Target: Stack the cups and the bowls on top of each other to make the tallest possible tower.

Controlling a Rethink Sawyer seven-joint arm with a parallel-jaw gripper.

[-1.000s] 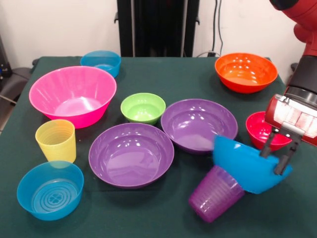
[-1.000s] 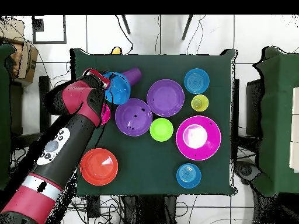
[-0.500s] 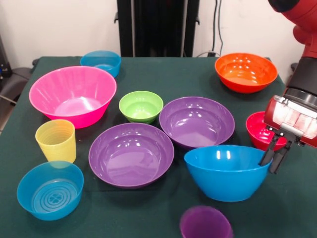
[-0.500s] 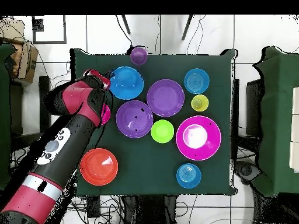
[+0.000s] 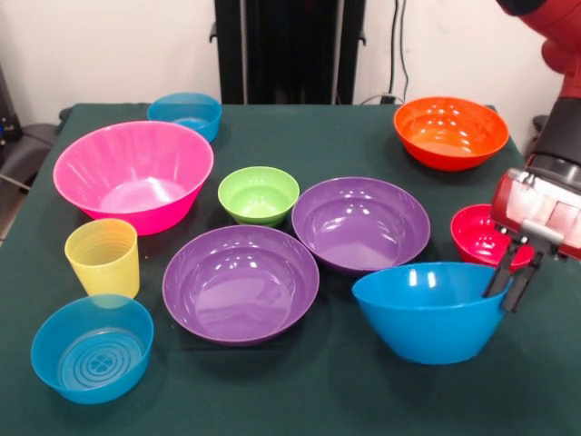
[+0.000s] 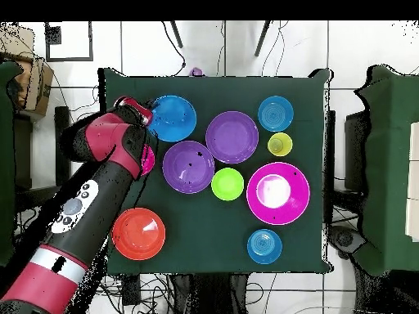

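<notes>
Gripping the right rim of the blue bowl (image 5: 427,309) between its dark fingers, the tool (image 5: 507,282) is holding that bowl, seemingly tilted, above the green surface (image 5: 309,136) just in front of the red bowl (image 5: 478,238) and beside the two purple bowls (image 5: 241,282), with the green bowl (image 5: 259,193) sitting behind them.

No legible text, label, brand, number or sign appears in either view: the bowls, the cup, the worktop (image 5: 300,136) and the arm (image 6: 90,196) carry no readable marking.
</notes>
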